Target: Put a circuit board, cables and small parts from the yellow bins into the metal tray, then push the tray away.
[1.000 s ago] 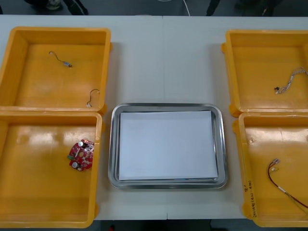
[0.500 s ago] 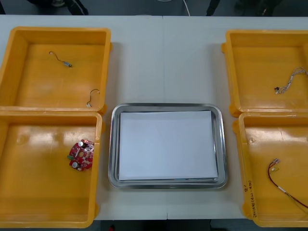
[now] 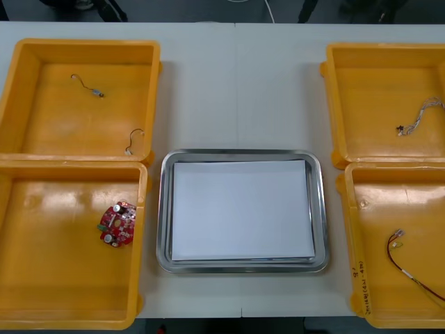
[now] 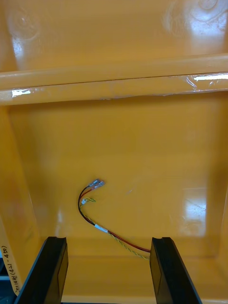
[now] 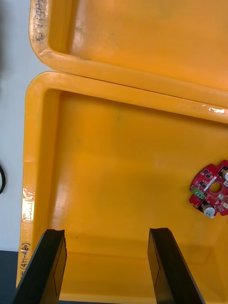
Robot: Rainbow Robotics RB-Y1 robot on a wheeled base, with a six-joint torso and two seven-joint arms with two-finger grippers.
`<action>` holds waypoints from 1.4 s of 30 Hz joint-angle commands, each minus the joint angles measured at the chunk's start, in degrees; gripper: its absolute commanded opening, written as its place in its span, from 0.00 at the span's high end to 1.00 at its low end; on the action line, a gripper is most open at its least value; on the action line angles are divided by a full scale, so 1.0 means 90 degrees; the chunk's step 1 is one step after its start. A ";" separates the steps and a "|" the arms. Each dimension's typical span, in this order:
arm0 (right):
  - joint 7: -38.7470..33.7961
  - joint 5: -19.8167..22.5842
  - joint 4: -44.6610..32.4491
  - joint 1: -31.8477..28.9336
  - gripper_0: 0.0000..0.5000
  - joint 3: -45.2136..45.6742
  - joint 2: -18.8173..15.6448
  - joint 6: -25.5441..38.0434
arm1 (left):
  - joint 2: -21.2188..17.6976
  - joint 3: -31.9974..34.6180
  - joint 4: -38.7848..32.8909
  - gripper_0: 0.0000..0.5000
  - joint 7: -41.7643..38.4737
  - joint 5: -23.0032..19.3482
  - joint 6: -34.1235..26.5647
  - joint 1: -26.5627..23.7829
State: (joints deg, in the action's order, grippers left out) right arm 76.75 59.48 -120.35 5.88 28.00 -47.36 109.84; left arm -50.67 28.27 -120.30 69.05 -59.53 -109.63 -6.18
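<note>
At 9 o'clock from the metal tray (image 3: 164,209), the round red circuit board (image 3: 117,224) lies flat in a yellow bin (image 3: 42,292), beside the open left gripper (image 5: 105,232); light, rigid and probably fragile, it suits an edge pinch, while the right gripper (image 4: 109,240), also open, hangs over a limp red and yellow cable (image 4: 102,223).

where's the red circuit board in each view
front view: red circuit board in the left near yellow bin, toward the metal tray.
left wrist view: red circuit board beyond the open left gripper.
right wrist view: red and yellow cable just ahead of the open right gripper instead.
shared landmark: that bin's far rim.
</note>
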 commanded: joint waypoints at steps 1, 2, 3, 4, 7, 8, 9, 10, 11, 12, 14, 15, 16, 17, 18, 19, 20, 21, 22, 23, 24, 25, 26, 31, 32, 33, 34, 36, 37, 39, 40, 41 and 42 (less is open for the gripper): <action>-0.0194 0.0058 -0.0184 -0.0098 0.00 0.0222 -0.0294 0.0018 | 0.0074 0.0192 -0.0189 0.00 0.0661 -0.0052 -0.0041 0.0131; -0.0194 0.0058 -0.0184 -0.0098 0.00 0.0222 -0.0294 0.0018 | 0.0074 0.0192 -0.0189 0.00 0.0661 -0.0052 -0.0041 0.0131; -0.0194 0.0058 -0.0184 -0.0098 0.00 0.0222 -0.0294 0.0018 | 0.0074 0.0192 -0.0189 0.00 0.0661 -0.0052 -0.0041 0.0131; -0.0194 0.0058 -0.0184 -0.0098 0.00 0.0222 -0.0294 0.0018 | 0.0074 0.0192 -0.0189 0.00 0.0661 -0.0052 -0.0041 0.0131; -0.0194 0.0058 -0.0184 -0.0098 0.00 0.0222 -0.0294 0.0018 | 0.0074 0.0192 -0.0189 0.00 0.0661 -0.0052 -0.0041 0.0131; -0.0194 0.0058 -0.0184 -0.0098 0.00 0.0222 -0.0294 0.0018 | 0.0074 0.0192 -0.0189 0.00 0.0661 -0.0052 -0.0041 0.0131; -0.0194 0.0058 -0.0184 -0.0098 0.00 0.0222 -0.0294 0.0018 | 0.0074 0.0192 -0.0189 0.00 0.0661 -0.0052 -0.0041 0.0131; -0.0194 0.0058 -0.0184 -0.0098 0.00 0.0222 -0.0294 0.0018 | 0.0074 0.0192 -0.0189 0.00 0.0661 -0.0052 -0.0041 0.0131; -0.0194 0.0058 -0.0184 -0.0098 0.00 0.0222 -0.0294 0.0018 | 0.0074 0.0192 -0.0189 0.00 0.0661 -0.0052 -0.0041 0.0131; -0.0194 0.0058 -0.0184 -0.0098 0.00 0.0222 -0.0294 0.0018 | 0.0074 0.0192 -0.0189 0.00 0.0661 -0.0052 -0.0041 0.0131; -0.0194 0.0058 -0.0184 -0.0098 0.00 0.0222 -0.0294 0.0018 | 0.0074 0.0192 -0.0189 0.00 0.0661 -0.0052 -0.0041 0.0131; -0.0194 0.0058 -0.0184 -0.0098 0.00 0.0222 -0.0294 0.0018 | 0.0074 0.0192 -0.0189 0.00 0.0661 -0.0052 -0.0041 0.0131; -0.0194 0.0058 -0.0184 -0.0098 0.00 0.0222 -0.0294 0.0018 | 0.0074 0.0192 -0.0189 0.00 0.0661 -0.0052 -0.0041 0.0131; -0.0194 0.0058 -0.0184 -0.0098 0.00 0.0222 -0.0294 0.0018 | 0.0074 0.0192 -0.0189 0.00 0.0661 -0.0052 -0.0041 0.0131; -0.0194 0.0058 -0.0184 -0.0098 0.00 0.0222 -0.0294 0.0018 | 0.0074 0.0192 -0.0189 0.00 0.0661 -0.0052 -0.0041 0.0131; -0.0194 0.0058 -0.0184 -0.0098 0.00 0.0222 -0.0294 0.0018 | 0.0074 0.0192 -0.0189 0.00 0.0661 -0.0052 -0.0041 0.0131; -0.0194 0.0058 -0.0184 -0.0098 0.00 0.0222 -0.0294 0.0018 | 0.0074 0.0192 -0.0189 0.00 0.0661 -0.0052 -0.0041 0.0131; -0.0194 0.0058 -0.0184 -0.0098 0.00 0.0222 -0.0294 0.0018 | 0.0074 0.0192 -0.0189 0.00 0.0661 -0.0052 -0.0041 0.0131; -0.0194 0.0058 -0.0184 -0.0098 0.00 0.0222 -0.0294 0.0018 | 0.0074 0.0192 -0.0189 0.00 0.0661 -0.0052 -0.0041 0.0131; -0.0194 0.0058 -0.0184 -0.0098 0.00 0.0222 -0.0294 0.0018 | 0.0074 0.0192 -0.0189 0.00 0.0661 -0.0052 -0.0041 0.0131; -0.0194 0.0058 -0.0184 -0.0098 0.00 0.0222 -0.0294 0.0018 | 0.0074 0.0192 -0.0189 0.00 0.0661 -0.0052 -0.0041 0.0131; -0.0194 0.0058 -0.0184 -0.0098 0.00 0.0222 -0.0294 0.0018 | 0.0074 0.0192 -0.0189 0.00 0.0661 -0.0052 -0.0041 0.0131; -0.0194 0.0058 -0.0184 -0.0098 0.00 0.0222 -0.0294 0.0018 | 0.0074 0.0192 -0.0189 0.00 0.0661 -0.0052 -0.0041 0.0131; -0.0194 0.0058 -0.0184 -0.0098 0.00 0.0222 -0.0294 0.0018 | 0.0074 0.0192 -0.0189 0.00 0.0661 -0.0052 -0.0041 0.0131; -0.0194 0.0058 -0.0184 -0.0098 0.00 0.0222 -0.0294 0.0018 | 0.0074 0.0192 -0.0189 0.00 0.0661 -0.0052 -0.0041 0.0131; -0.0194 0.0058 -0.0184 -0.0098 0.00 0.0222 -0.0294 0.0018 | 0.0074 0.0192 -0.0189 0.00 0.0661 -0.0052 -0.0041 0.0131; -0.0194 0.0058 -0.0184 -0.0098 0.00 0.0222 -0.0294 0.0018 | 0.0074 0.0192 -0.0189 0.00 0.0661 -0.0052 -0.0041 0.0131; -0.0194 0.0058 -0.0184 -0.0098 0.00 0.0222 -0.0294 0.0018 | 0.0074 0.0192 -0.0189 0.00 0.0661 -0.0052 -0.0041 0.0131; -0.0194 0.0058 -0.0184 -0.0098 0.00 0.0222 -0.0294 0.0018 | 0.0074 0.0192 -0.0189 0.00 0.0661 -0.0052 -0.0041 0.0131; -0.0194 0.0058 -0.0184 -0.0098 0.00 0.0222 -0.0294 0.0018 | 0.0074 0.0192 -0.0189 0.00 0.0661 -0.0052 -0.0041 0.0131; -0.0194 0.0058 -0.0184 -0.0098 0.00 0.0222 -0.0294 0.0018 | 0.0074 0.0192 -0.0189 0.00 0.0661 -0.0052 -0.0041 0.0131; -0.0194 0.0058 -0.0184 -0.0098 0.00 0.0222 -0.0294 0.0018 | 0.0074 0.0192 -0.0189 0.00 0.0661 -0.0052 -0.0041 0.0131; -0.0194 0.0058 -0.0184 -0.0098 0.00 0.0222 -0.0294 0.0018 | 0.0074 0.0192 -0.0189 0.00 0.0661 -0.0052 -0.0041 0.0131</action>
State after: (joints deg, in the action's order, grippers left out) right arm 76.75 59.48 -120.35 5.88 28.00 -47.36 109.84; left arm -50.67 28.27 -120.30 69.05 -59.53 -109.63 -6.18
